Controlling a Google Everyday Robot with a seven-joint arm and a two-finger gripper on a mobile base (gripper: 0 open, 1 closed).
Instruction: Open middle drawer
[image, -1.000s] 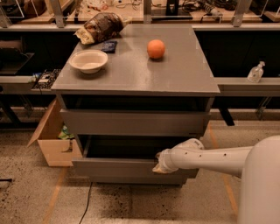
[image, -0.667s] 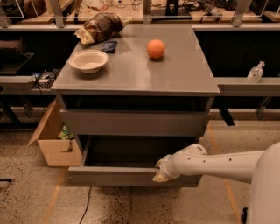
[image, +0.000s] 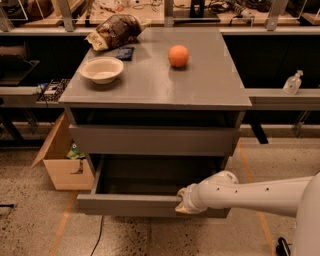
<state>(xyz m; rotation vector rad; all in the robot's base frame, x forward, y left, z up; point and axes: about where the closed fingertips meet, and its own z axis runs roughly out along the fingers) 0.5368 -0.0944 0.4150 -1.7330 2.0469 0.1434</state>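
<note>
While the middle drawer (image: 125, 205) stands pulled well out from under the table (image: 210, 87), the hand (image: 181, 201) sits at the top edge of the drawer front, right of centre; its fingers are closed. A bowl (image: 101, 69) and an orange (image: 178, 55) rest on the table

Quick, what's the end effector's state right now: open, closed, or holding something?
End effector: at the front edge of the pulled-out drawer; closed.
</note>
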